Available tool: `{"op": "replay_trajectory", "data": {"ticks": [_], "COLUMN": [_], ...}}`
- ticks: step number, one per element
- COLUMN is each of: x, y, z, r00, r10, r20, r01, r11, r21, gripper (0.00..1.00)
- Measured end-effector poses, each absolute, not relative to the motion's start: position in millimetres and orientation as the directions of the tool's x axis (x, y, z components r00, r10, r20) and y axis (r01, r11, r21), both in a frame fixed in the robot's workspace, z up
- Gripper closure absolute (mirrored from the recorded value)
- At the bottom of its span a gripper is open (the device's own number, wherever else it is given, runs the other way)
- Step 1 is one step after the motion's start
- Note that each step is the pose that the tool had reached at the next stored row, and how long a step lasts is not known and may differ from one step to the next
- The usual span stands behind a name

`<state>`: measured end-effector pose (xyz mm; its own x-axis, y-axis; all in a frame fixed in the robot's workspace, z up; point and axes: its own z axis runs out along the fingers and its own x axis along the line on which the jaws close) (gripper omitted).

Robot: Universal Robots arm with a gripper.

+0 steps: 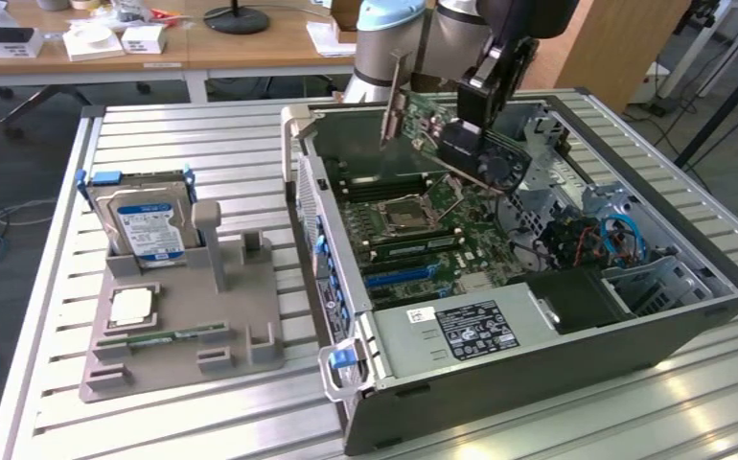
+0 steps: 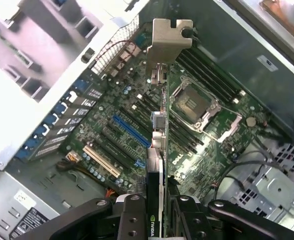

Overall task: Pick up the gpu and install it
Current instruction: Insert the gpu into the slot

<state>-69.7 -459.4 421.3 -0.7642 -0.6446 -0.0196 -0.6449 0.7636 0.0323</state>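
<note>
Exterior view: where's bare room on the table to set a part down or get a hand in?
Bare slats of the table beyond the hard drive, and the strip in front of the grey fixture. Crowded: inside the case, where the gripper holds the gpu above the motherboard.

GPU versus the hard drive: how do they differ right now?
The gpu hangs tilted over the open computer case, held by the gripper with its fingers shut on it; the hard drive stands on end in the gray holder. The gpu is a thin dark board with a silver bracket at one end; the hard drive is a thicker silver block with a blue label. Both are flat rectangles.
</note>
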Motion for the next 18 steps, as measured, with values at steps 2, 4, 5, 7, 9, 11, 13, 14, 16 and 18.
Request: {"op": "replay_trajectory", "data": {"ticks": [2, 4, 5, 7, 9, 11, 13, 14, 16, 18], "x": [-69.7, -69.7, -69.7, -69.7, -69.7, -69.7, -69.7, -69.7, -69.7, -69.7], "y": [-459.4, -459.4, -459.4, -459.4, -459.4, -459.4, -459.4, -459.4, -459.4, -459.4], "z": [421.0, 420.9, 420.8, 420.5, 420.4, 420.3, 420.2, 420.1, 420.0, 419.8], "r00": [-0.741, -0.715, -0.703, -0.676, -0.650, -0.621, -0.592, -0.578, -0.547, -0.517], "r10": [-0.671, -0.699, -0.711, -0.736, -0.760, -0.784, -0.805, -0.816, -0.837, -0.856], "r20": [-0.019, -0.019, -0.019, -0.019, -0.019, -0.019, -0.019, -0.019, -0.019, -0.019], "r01": [-0.672, -0.699, -0.712, -0.736, -0.760, -0.784, -0.806, -0.816, -0.837, -0.856], "r11": [0.740, 0.715, 0.702, 0.676, 0.649, 0.620, 0.592, 0.577, 0.547, 0.516], "r21": [0.032, 0.032, 0.032, 0.032, 0.032, 0.032, 0.032, 0.032, 0.032, 0.032], "gripper": [0.74, 0.74, 0.74, 0.74, 0.74, 0.74, 0.74, 0.74, 0.74, 0.74]}}
